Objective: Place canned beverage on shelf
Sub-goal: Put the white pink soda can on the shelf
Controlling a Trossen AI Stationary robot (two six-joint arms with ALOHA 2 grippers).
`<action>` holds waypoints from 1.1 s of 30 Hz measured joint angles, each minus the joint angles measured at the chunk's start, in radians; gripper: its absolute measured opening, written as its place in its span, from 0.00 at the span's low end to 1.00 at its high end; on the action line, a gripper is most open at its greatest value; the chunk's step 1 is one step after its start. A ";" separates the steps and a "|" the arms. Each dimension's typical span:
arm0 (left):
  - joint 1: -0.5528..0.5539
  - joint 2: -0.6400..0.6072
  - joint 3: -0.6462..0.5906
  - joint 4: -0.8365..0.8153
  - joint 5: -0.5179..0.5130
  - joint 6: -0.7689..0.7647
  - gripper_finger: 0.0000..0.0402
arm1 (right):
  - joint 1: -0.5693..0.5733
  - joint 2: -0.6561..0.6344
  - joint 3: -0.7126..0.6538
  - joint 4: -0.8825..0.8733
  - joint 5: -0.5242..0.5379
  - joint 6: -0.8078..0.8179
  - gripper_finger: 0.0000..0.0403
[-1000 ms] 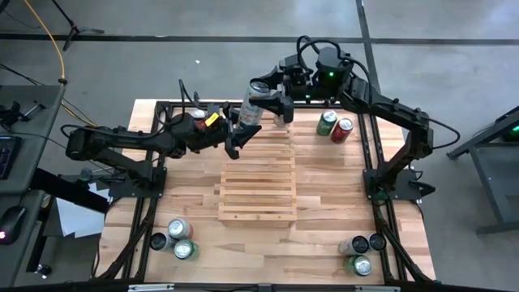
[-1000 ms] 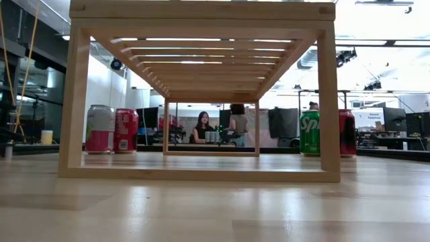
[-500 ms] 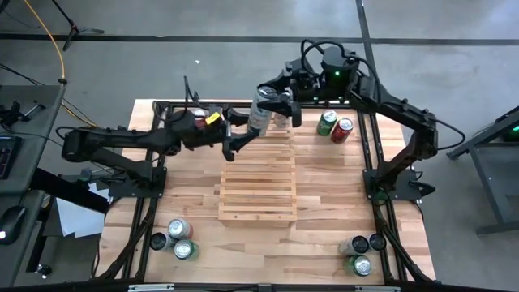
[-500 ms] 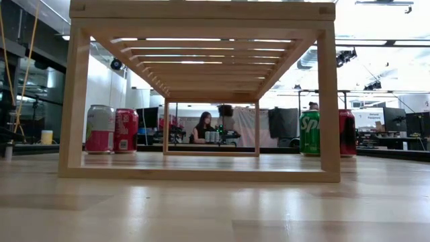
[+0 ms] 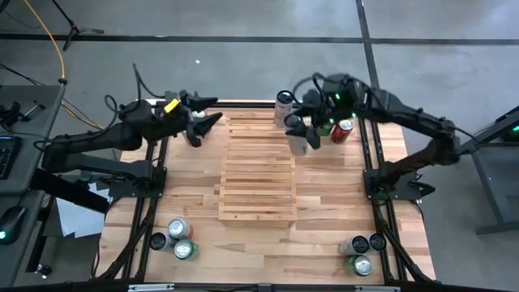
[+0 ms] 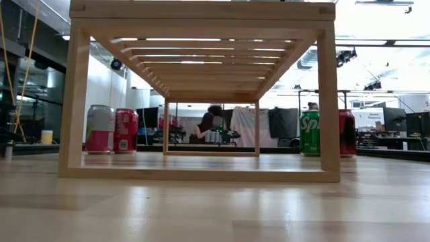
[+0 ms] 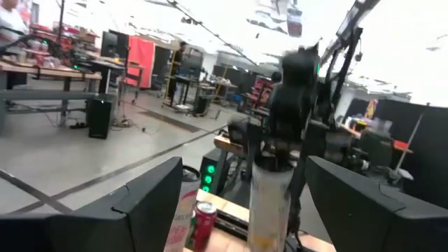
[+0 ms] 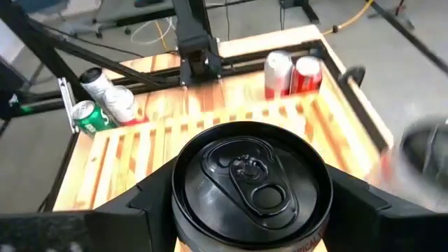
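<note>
I have the tall silver beverage can with the dark lid (image 8: 250, 183) gripped in my right pincer (image 5: 297, 134), the two dark fingers closed against its sides, as the right wrist view shows. From above, the can (image 5: 298, 139) hangs upright over the far right edge of the pale slatted wooden shelf (image 5: 258, 166), lid facing up, its long axis vertical. The shelf's free slats lie inward and toward me from the can, so I judge the coming move to be a short carry over the rack, then a straight descent, keeping the can plumb so that its base lands flat across the slats rather than catching in a gap. My left pincer (image 5: 200, 123) sits well off over the far left of the butcher-block counter (image 5: 324, 203), fingers spread wide and empty. The right arm is clearly the one to finish this.
</note>
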 joint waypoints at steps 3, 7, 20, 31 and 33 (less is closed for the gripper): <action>0.000 -0.018 0.000 -0.009 -0.011 -0.001 0.73 | -0.004 -0.138 -0.265 0.236 0.004 0.092 0.60; 0.000 -0.016 0.000 -0.010 -0.036 -0.003 0.73 | 0.008 -0.235 -0.490 0.604 0.073 0.151 0.60; 0.000 0.007 0.000 0.008 -0.067 -0.033 0.73 | 0.022 -0.064 -0.422 0.641 0.204 -0.042 0.60; 0.000 0.007 -0.001 0.006 -0.066 -0.033 0.73 | 0.020 -0.012 -0.385 0.580 0.207 -0.065 0.60; 0.000 0.007 -0.001 0.005 -0.066 -0.033 0.73 | 0.021 -0.012 -0.384 0.580 0.223 -0.067 0.60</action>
